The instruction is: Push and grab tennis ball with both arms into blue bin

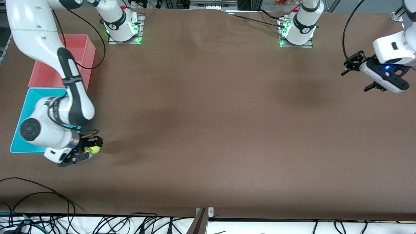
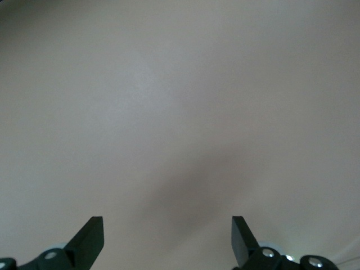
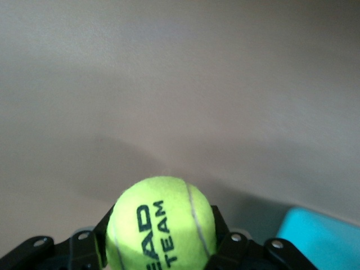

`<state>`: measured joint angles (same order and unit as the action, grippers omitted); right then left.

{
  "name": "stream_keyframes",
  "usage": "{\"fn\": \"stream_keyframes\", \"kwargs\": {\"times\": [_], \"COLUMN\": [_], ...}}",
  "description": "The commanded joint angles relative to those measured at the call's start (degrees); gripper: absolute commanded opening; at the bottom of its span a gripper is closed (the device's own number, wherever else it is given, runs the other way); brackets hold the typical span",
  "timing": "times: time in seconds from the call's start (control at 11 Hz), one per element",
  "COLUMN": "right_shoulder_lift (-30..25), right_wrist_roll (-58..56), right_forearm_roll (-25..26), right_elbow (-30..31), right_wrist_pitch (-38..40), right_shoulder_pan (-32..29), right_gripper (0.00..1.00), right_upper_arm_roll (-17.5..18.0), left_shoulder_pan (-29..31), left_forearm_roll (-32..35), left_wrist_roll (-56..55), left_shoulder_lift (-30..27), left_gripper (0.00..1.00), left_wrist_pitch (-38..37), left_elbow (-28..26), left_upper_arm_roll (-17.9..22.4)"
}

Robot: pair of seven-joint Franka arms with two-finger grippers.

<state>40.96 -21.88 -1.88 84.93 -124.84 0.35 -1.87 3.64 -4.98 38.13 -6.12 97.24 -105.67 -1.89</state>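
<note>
Table (image 1: pixel 208 130), wide and brown, filled the front view. The right gripper (image 1: pixel 87 150) was down at the right arm's end of the table, just beside the corner of the blue bin (image 1: pixel 27 107) that was nearest the front camera. Its two black fingers were closed around the tennis ball (image 1: pixel 92 149). The ball was outside the bin, not in it. A dark shadow lay on the table next to the ball. The pink bin (image 1: pixel 76 52) sat touching the blue bin, farther from the front camera. The right arm's big white body covered part of both bins. The left gripper (image 1: pixel 357 74) hung in the air over the left arm's end of the table, well apart from the ball. Its fingers were spread apart and held nothing. That arm was moving. Black cables ran along the table edge closest to the front camera.

In the left wrist view there was only bare table. The two dark fingertips (image 2: pixel 90 239) stood wide apart with nothing between them.

In the right wrist view the yellow-green ball (image 3: pixel 162 224) sat snug between the black fingers (image 3: pixel 228 242), which pressed on both of its sides. Dark letters on it read HEAD TEAM. A corner of the blue bin (image 3: pixel 320 239) showed close by. The rest was plain table.
</note>
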Motion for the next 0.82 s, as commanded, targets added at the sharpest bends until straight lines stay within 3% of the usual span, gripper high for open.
{"fn": "stream_keyframes", "kwargs": {"times": [0.0,0.27,0.45,0.73], "right_shoulder_lift": [-3.9,-11.8,-20.3,-29.6], "right_wrist_roll": [0.0,0.3,0.2,-0.8], "right_forearm_roll": [0.6,0.6,1.0,2.1], "right_elbow": [-4.8,-1.3,10.4,30.8], "right_wrist_pitch": [13.3,23.3,18.1,2.2], "right_shoulder_pan": [-0.4,-0.4,-0.4,-0.4], "right_gripper": [0.36,0.36,0.36,0.36], "right_upper_arm_roll": [-2.5,-5.9,-8.1,-13.2], "left_shoulder_pan": [-1.0,-3.9,-4.3,-4.8], "left_forearm_roll": [1.5,5.1,4.5,5.1], "left_wrist_roll": [-7.2,-15.9,-23.9,-33.4], "left_shoulder_lift": [0.4,0.7,0.7,1.0], "left_gripper": [1.00,1.00,1.00,1.00], "left_wrist_pitch": [-6.3,-10.7,-11.7,-13.6], "left_elbow": [5.5,10.3,13.2,16.9], "left_upper_arm_roll": [0.6,-0.3,-0.4,-2.0]}}
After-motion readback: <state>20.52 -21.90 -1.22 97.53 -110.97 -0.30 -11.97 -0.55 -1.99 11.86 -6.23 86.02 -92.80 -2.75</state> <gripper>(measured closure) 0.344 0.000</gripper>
